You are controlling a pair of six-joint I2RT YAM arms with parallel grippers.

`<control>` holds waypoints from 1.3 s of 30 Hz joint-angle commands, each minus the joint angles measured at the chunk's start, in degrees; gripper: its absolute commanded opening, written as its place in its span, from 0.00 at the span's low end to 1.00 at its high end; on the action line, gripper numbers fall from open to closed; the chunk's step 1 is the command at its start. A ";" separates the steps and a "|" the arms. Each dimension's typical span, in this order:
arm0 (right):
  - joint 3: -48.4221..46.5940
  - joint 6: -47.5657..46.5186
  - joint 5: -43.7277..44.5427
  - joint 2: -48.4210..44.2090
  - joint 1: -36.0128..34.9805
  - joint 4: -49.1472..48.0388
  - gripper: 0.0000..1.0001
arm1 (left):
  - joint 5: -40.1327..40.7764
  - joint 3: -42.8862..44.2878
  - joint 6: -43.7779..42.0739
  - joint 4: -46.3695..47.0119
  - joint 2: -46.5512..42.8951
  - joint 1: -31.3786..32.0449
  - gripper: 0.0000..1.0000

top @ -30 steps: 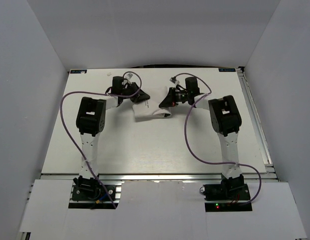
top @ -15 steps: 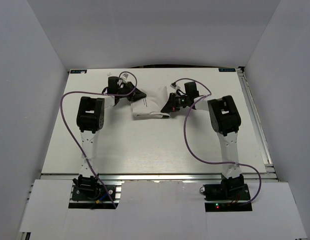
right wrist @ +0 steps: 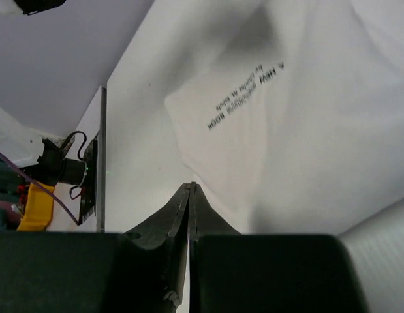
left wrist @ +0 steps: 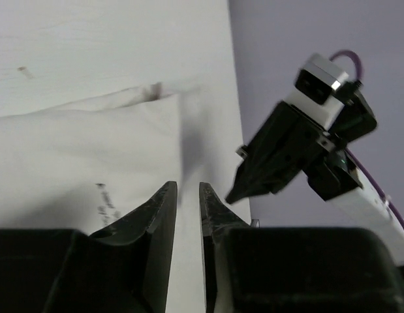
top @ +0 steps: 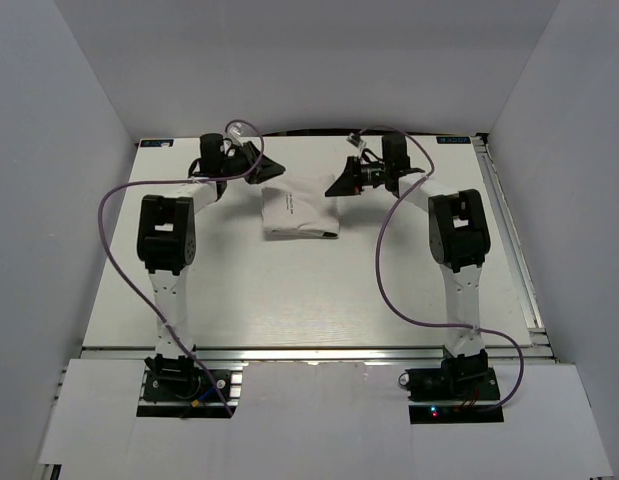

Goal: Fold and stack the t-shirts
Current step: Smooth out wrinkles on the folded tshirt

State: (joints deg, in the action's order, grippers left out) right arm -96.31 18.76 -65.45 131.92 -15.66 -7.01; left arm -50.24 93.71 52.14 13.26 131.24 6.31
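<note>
A folded white t-shirt (top: 297, 212) lies flat on the table at the back centre, with small black print near its top left. My left gripper (top: 280, 166) hangs just behind its left corner, jaws slightly apart and empty. In the left wrist view the gripper (left wrist: 188, 186) points at bare table beside the shirt's edge (left wrist: 91, 150). My right gripper (top: 330, 189) is at the shirt's back right corner, shut and empty. In the right wrist view its tips (right wrist: 190, 186) sit just off the shirt's edge (right wrist: 299, 117). The sleeves and collar are hidden in the fold.
The white table (top: 289, 300) is walled by grey panels on three sides. A metal rail (top: 509, 235) runs along its right edge. Purple cables (top: 384, 270) loop from both arms. The right arm's wrist (left wrist: 306, 143) shows close in the left wrist view.
Both grippers let go of the shirt and drew back and apart toward the rear. The shirt's raised flap has dropped, and the shirt now lies flat as a folded rectangle.
</note>
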 commanded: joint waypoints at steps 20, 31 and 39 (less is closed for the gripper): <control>-19.97 15.25 9.28 16.88 -1.21 -8.64 0.10 | -9.79 -20.76 -8.10 -0.24 -6.88 2.92 0.37; -17.68 16.66 14.04 17.85 -0.69 -4.95 0.10 | -7.24 -26.91 -11.53 -0.51 -2.66 1.87 0.36; -17.68 24.90 3.76 14.52 0.28 -20.57 0.11 | -7.77 -21.74 -9.52 -0.60 -9.50 1.87 0.40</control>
State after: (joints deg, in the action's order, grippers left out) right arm -113.56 39.16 -57.67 149.36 -16.53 -18.13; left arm -60.05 69.84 43.03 15.27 126.56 8.78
